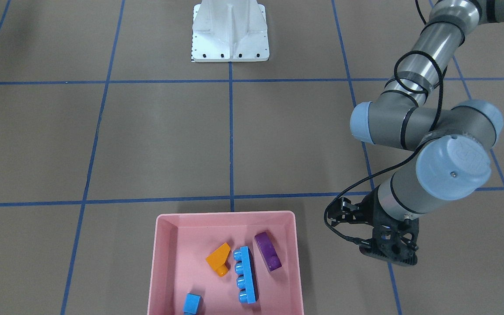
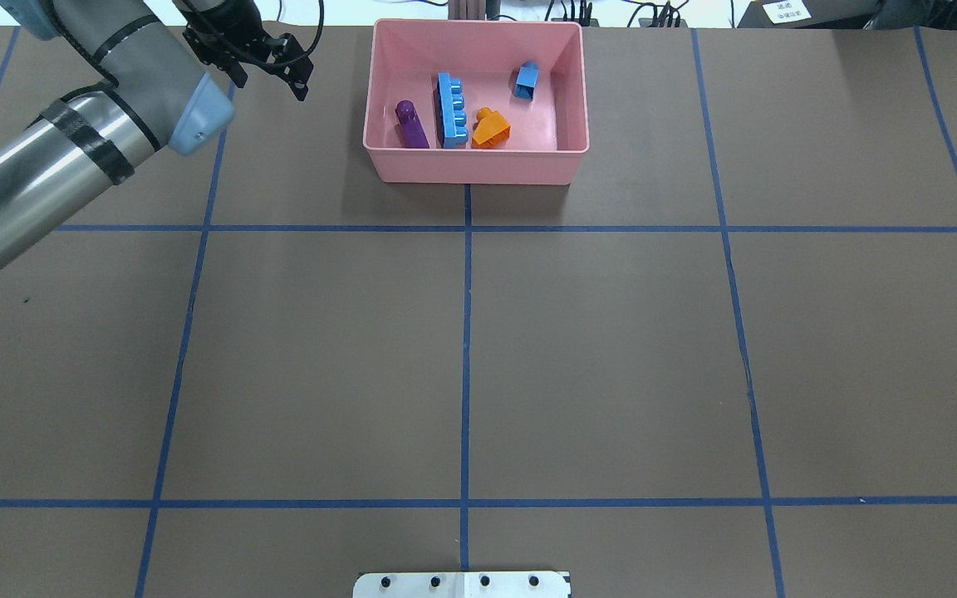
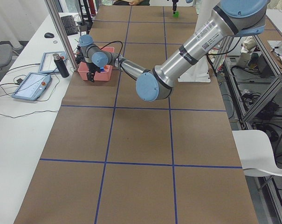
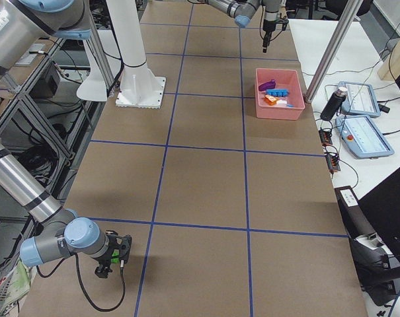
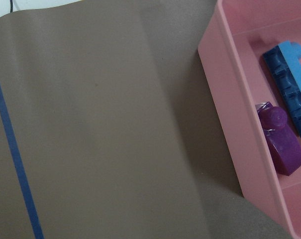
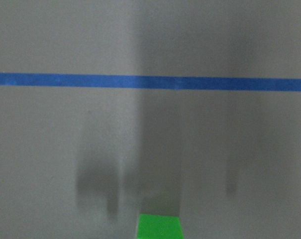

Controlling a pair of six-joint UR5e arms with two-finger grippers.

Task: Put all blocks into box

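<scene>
Brown table, blue tape grid; white base at the robot's edge. Box sits mid-table at the far edge. In it lie the purple block, long blue block, orange block and small blue block. Green block is on the table at the robot's right end, well apart from the box, by the right gripper; its jaws are wide open. Left gripper hangs near the box; jaws likewise wide open. Side bench holds a tablet and a bottle.
</scene>
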